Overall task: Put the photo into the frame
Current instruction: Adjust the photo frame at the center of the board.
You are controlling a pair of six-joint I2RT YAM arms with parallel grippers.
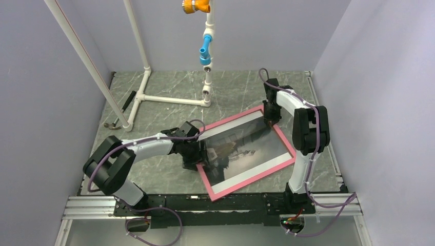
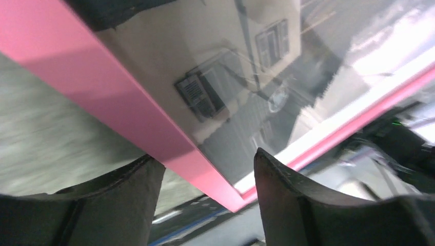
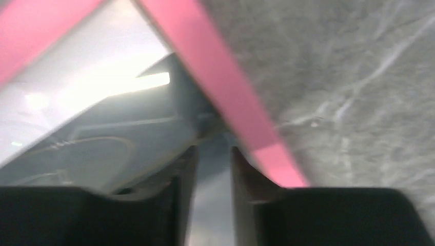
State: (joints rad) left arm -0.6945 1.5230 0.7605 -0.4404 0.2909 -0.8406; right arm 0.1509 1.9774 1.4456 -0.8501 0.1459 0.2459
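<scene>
The pink frame (image 1: 254, 177) lies flat and skewed on the marble table, face up. The photo (image 1: 246, 148) of a house shows behind its glossy pane. My left gripper (image 1: 199, 156) is at the frame's left side near the near-left corner. In the left wrist view it (image 2: 208, 169) is open, its fingers (image 2: 128, 195) straddling the pink rail (image 2: 118, 97) without touching it, the photo (image 2: 241, 77) just beyond. My right gripper (image 1: 270, 122) hangs over the far right corner. In the blurred right wrist view it (image 3: 211, 154) has a narrow empty gap, beside the pink rail (image 3: 225, 87).
A white pipe stand (image 1: 169, 98) with blue and orange fittings (image 1: 205, 51) stands at the back. A dark-handled tool (image 1: 123, 110) lies at the back left. A metal rail (image 1: 205, 202) runs along the near edge. Grey walls close in on three sides.
</scene>
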